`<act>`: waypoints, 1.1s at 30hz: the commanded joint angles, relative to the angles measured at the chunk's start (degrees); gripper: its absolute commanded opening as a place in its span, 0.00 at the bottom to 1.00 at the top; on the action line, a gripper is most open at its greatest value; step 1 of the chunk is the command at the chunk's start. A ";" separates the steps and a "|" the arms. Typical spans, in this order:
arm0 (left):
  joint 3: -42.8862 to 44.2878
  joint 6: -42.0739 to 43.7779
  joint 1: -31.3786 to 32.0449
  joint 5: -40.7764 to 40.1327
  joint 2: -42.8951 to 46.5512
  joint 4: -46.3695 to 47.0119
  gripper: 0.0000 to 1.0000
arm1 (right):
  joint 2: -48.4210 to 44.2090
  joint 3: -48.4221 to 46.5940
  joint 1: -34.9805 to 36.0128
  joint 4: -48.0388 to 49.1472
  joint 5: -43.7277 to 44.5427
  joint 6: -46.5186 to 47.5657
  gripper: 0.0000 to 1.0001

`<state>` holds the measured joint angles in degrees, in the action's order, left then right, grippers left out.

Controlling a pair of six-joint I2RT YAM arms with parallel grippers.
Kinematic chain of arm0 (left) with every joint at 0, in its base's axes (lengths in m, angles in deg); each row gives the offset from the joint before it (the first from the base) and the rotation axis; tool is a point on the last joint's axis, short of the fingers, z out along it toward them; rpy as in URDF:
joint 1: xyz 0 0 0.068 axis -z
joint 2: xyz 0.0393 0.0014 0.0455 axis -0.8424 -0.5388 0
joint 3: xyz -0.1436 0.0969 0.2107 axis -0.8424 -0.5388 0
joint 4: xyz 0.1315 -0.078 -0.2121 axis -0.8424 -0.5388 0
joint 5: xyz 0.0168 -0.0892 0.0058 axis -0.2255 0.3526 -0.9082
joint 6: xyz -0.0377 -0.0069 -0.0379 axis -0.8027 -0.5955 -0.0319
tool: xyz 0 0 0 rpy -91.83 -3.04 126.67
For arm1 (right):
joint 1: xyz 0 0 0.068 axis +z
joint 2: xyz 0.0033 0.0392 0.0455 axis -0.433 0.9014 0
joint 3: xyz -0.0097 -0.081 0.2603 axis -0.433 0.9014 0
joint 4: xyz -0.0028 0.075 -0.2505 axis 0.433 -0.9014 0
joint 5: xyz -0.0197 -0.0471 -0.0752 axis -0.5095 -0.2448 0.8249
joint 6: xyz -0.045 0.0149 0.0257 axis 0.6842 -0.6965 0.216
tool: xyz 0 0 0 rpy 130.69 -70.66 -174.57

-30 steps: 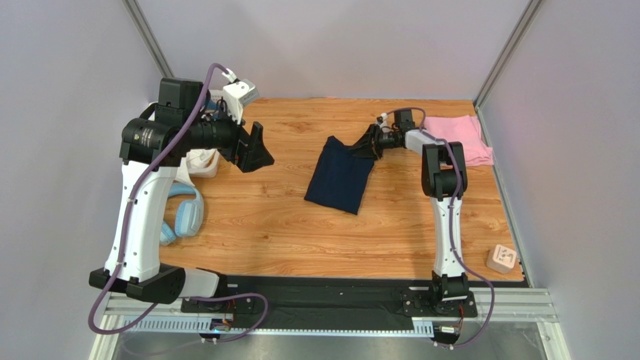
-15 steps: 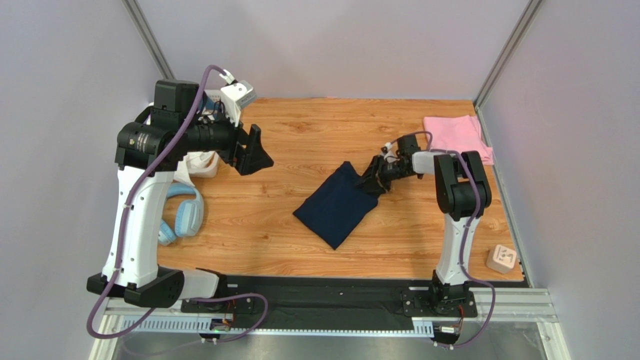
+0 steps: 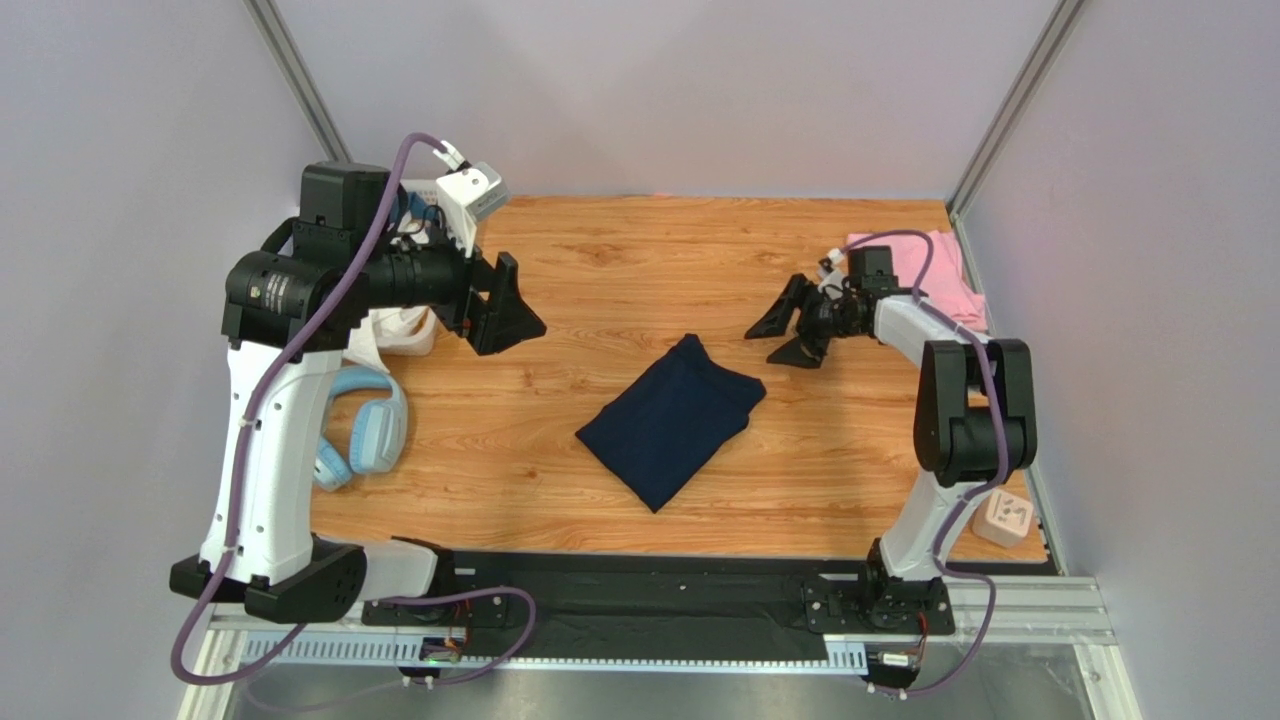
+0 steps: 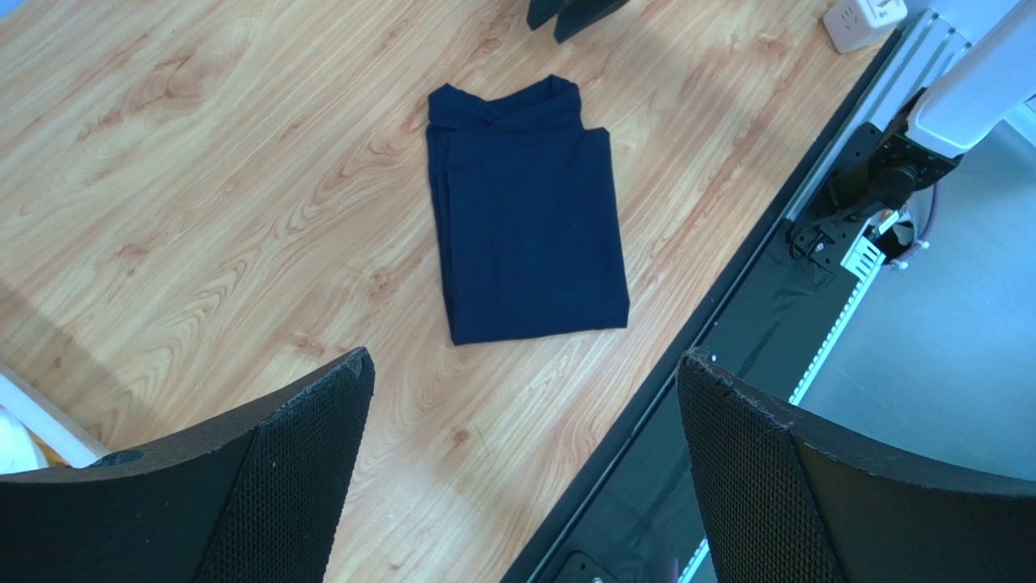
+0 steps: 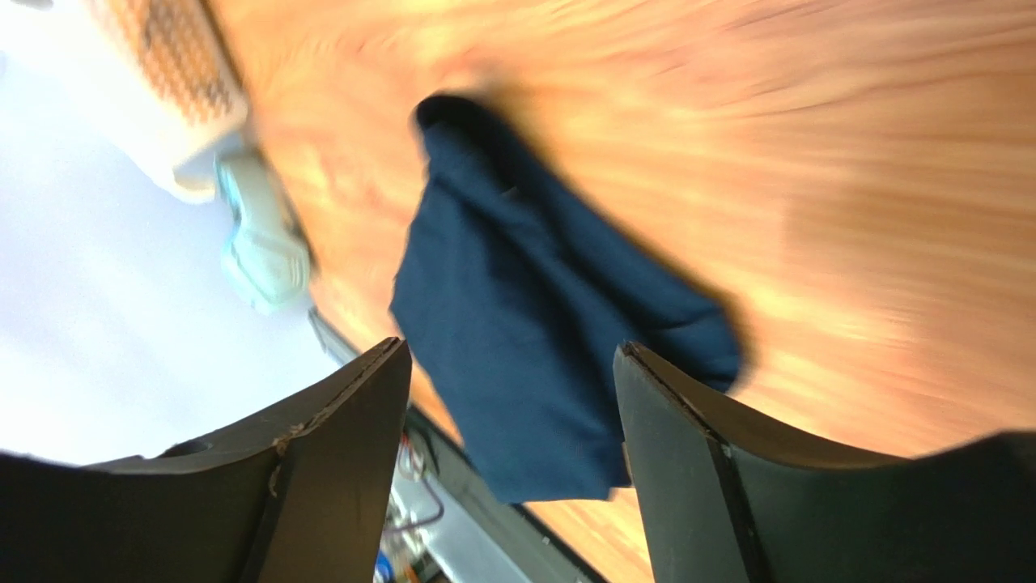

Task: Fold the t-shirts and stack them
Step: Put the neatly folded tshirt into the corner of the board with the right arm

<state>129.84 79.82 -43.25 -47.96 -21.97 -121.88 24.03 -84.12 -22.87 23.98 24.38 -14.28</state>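
folded dark navy cloth t-shirt [image 3: 672, 420] flat on wooden tabletop [image 3: 601, 255] | left hand [image 3: 508, 308] apart | right hand [image 3: 784, 338] apart, empty

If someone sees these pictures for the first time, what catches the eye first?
The folded dark navy cloth t-shirt lies alone in the middle of the light wooden table. Beyond it to the right, the right gripper hangs open and empty, near the folded light pink t-shirt in the far right corner. The left gripper, also open, hovers over the left side.

Folded navy t-shirt [image 3: 670, 420] flat at table [image 3: 601, 270] centre; folded pink t-shirt [image 3: 947, 266] at far-right corner.
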 commanded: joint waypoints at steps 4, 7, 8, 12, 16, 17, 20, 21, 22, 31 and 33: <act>2.18 -0.21 -0.27 2.14 0.58 0.14 1.00 | 2.21 4.17 -5.07 -2.41 3.60 3.69 0.66; 2.10 -0.56 -0.27 2.67 0.58 0.40 1.00 | 4.49 4.97 -5.42 -1.27 2.99 3.78 0.66; 2.01 -0.74 -0.27 2.85 0.58 0.40 1.00 | 5.98 5.06 -5.51 -0.65 2.03 3.52 0.66; 2.01 -1.00 -0.27 2.94 0.58 0.49 1.00 | 9.06 6.02 -5.51 1.98 -1.48 1.94 0.66; 1.66 -1.44 -0.27 3.37 0.58 1.02 1.00 | 11.79 7.96 -4.90 6.82 -8.34 -0.52 0.66; 1.57 -1.62 -0.27 3.46 0.49 1.10 1.00 | 11.97 8.13 -4.11 7.26 -8.70 -0.62 0.66; 1.74 -1.97 -0.18 3.55 0.32 1.28 1.00 | 11.27 10.06 -3.05 8.05 -8.17 -0.71 0.70; 1.83 -2.06 -0.26 3.55 0.32 1.28 1.00 | 10.92 11.46 -3.05 8.32 -8.00 -0.79 0.71; 1.92 -2.06 -0.27 3.55 0.40 1.28 1.00 | 9.96 12.43 -1.31 8.84 -7.56 -0.71 0.71; 2.01 -2.50 -0.27 3.55 0.58 1.37 1.00 | 4.59 19.29 1.16 10.69 -6.77 -0.71 0.71; 2.01 -2.41 -0.27 3.73 0.67 1.37 1.00 | 3.80 19.47 1.60 10.78 -7.03 -0.79 0.71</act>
<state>130.17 78.40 -43.25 -45.58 -21.91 -121.73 27.86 -67.18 -22.74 35.72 10.37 -16.23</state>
